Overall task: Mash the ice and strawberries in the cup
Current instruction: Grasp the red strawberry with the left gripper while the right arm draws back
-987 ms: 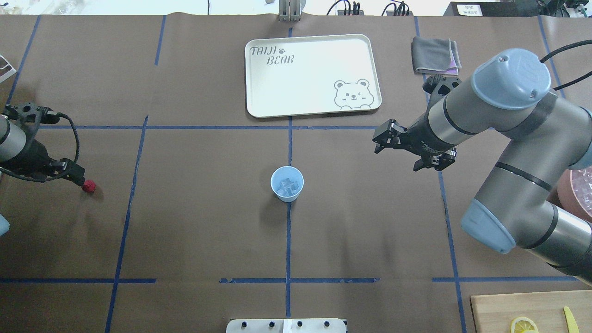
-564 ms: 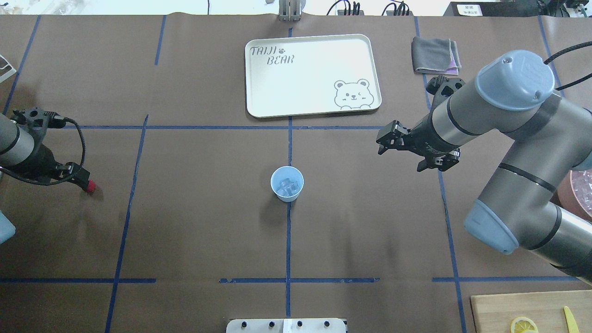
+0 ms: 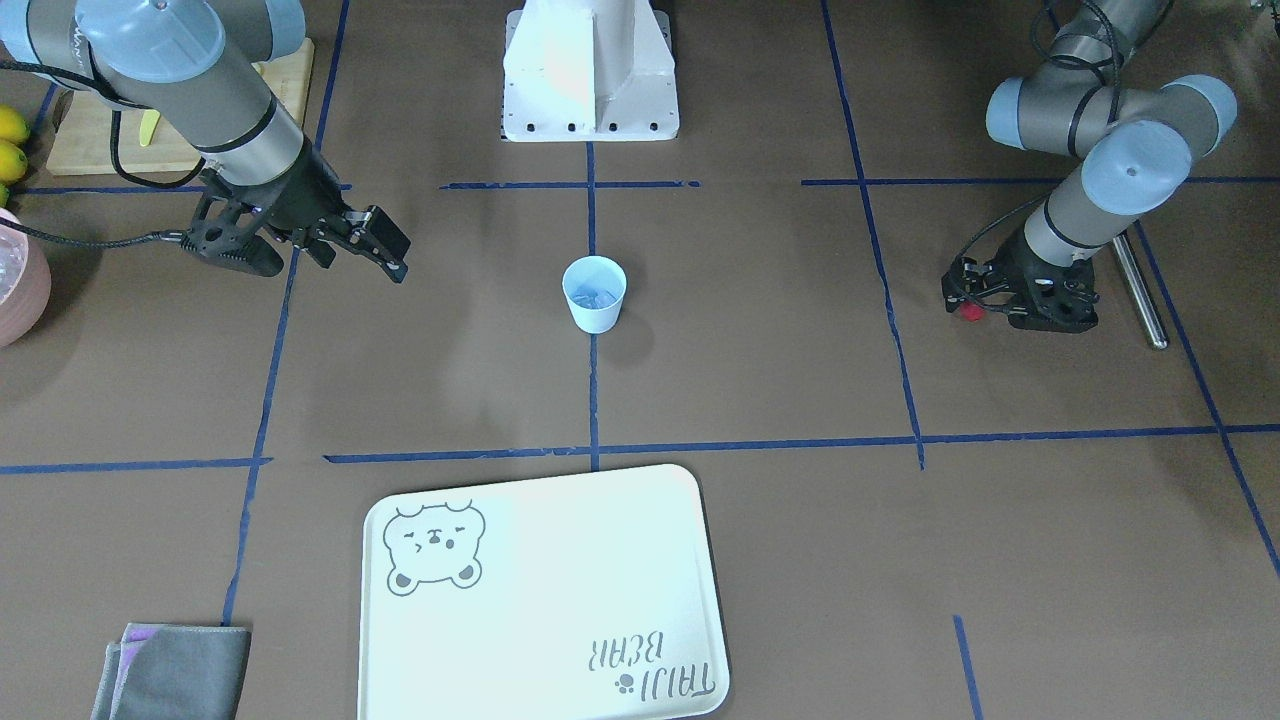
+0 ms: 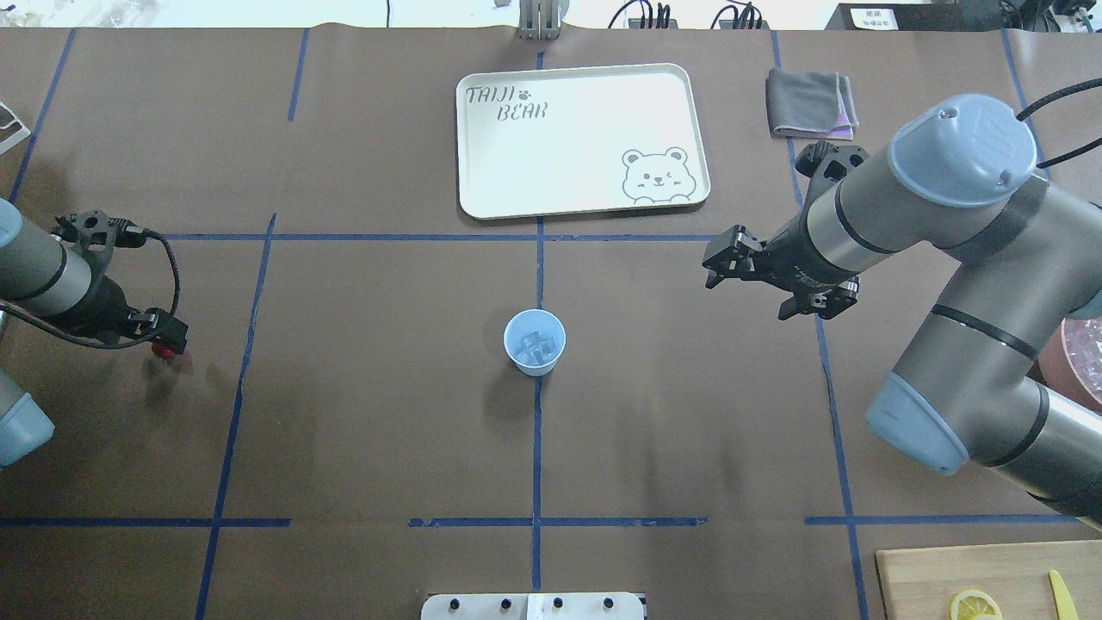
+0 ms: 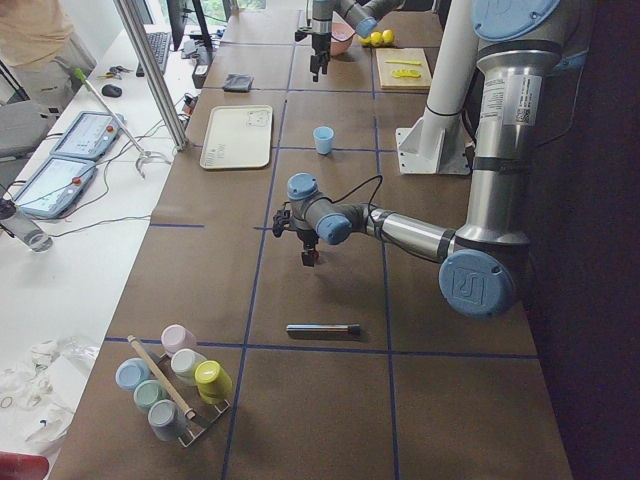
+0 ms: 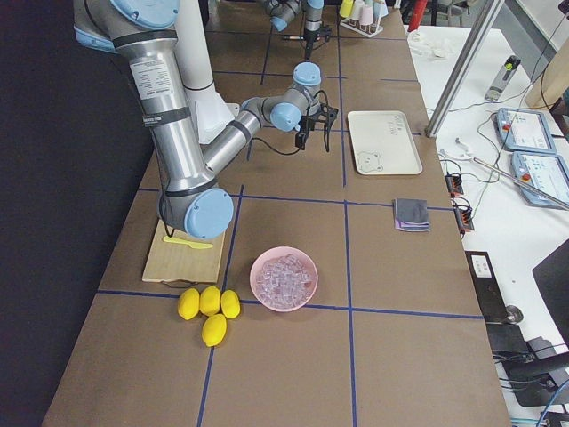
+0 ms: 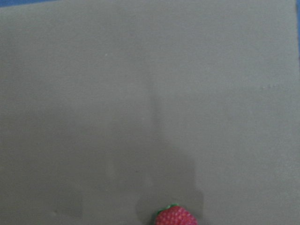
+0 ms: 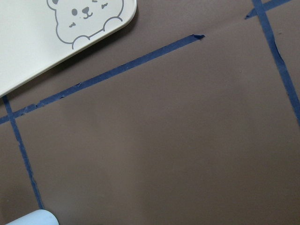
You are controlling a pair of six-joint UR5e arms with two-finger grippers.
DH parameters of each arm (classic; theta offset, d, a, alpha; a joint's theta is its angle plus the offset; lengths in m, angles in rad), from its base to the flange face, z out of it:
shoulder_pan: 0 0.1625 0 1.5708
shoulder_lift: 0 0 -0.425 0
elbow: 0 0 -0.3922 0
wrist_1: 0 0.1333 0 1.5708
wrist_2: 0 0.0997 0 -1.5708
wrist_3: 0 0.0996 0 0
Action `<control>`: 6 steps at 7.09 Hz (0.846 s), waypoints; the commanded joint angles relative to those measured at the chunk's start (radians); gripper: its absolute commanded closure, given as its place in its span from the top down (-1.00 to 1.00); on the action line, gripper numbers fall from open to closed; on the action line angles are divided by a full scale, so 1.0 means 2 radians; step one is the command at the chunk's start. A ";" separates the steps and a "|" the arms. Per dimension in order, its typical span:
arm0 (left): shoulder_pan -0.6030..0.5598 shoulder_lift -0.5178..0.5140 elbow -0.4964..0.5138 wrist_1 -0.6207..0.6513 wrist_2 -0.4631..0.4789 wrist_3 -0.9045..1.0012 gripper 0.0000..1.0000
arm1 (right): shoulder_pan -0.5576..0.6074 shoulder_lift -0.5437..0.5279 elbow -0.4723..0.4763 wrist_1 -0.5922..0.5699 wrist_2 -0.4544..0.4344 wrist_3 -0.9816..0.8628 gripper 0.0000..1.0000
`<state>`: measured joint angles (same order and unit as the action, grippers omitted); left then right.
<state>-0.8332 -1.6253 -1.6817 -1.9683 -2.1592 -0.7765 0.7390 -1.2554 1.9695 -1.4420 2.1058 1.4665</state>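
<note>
The pale blue cup point(image 4: 535, 342) stands upright at the table's middle, also in the front view point(image 3: 594, 293). Clear ice point(image 4: 535, 346) chunks lie inside it. My left gripper point(image 4: 169, 337) is far to the cup's left, low over the table. It is open over the small red strawberry point(image 4: 161, 350), which peeks out at its fingertips point(image 3: 968, 311). The berry shows at the bottom edge of the left wrist view point(image 7: 176, 217). My right gripper point(image 4: 762, 282) hangs open and empty above the table to the cup's right point(image 3: 300, 255).
A white bear tray point(image 4: 585, 138) lies behind the cup, with a grey cloth point(image 4: 811, 103) to its right. A pink bowl point(image 6: 284, 277) of ice, several lemons point(image 6: 209, 307) and a cutting board point(image 4: 990, 581) are on my right. A metal rod point(image 5: 322, 328) lies by the left arm.
My left arm came down over the strawberry, which stays almost in place and is now mostly covered. My right gripper drifted slightly right.
</note>
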 commanded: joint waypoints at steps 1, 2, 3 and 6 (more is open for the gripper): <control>0.002 -0.001 -0.001 -0.001 -0.001 -0.001 -0.91 | -0.001 0.000 0.000 0.000 0.000 0.000 0.99; 0.002 -0.002 -0.004 -0.001 0.000 -0.002 -1.00 | 0.001 0.000 0.000 0.000 0.002 0.000 0.99; 0.002 -0.005 -0.007 -0.001 0.000 -0.007 -1.00 | 0.001 0.000 0.000 0.000 0.002 0.000 0.99; 0.010 -0.062 -0.073 0.004 -0.007 -0.106 -1.00 | 0.015 -0.023 0.025 -0.002 0.006 0.000 0.99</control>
<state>-0.8251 -1.6852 -1.7708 -1.9639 -2.1690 -0.8894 0.7555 -1.2703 1.9917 -1.4459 2.1146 1.4665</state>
